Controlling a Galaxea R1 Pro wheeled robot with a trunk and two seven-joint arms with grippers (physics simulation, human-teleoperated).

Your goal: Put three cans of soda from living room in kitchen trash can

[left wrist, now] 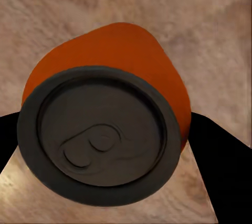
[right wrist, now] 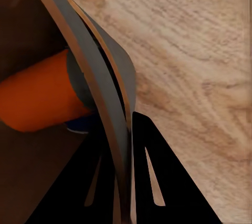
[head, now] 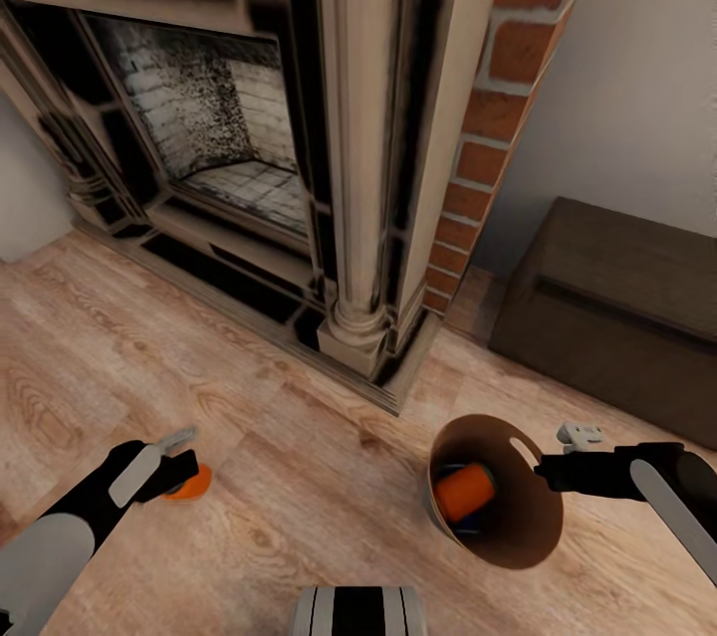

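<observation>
Orange can [head: 189, 483] sits at your 10 o'clock, left gripper [head: 177, 465] closed around it. Right gripper [head: 546, 473] pinches bin [head: 498, 527] rim, 2 o'clock; orange can [head: 464, 494] and blue can [right wrist: 79, 124] inside. Fireplace plinth [head: 354, 337] at 12, plank floor [head: 299, 477] open between.

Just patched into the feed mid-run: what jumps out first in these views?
The big brick fireplace with its carved surround fills the upper part of the head view. Below it, the right gripper pinches the rim of the tilted trash can, an orange can and something blue inside it. The left gripper straddles another orange can standing on the wood floor.
</observation>
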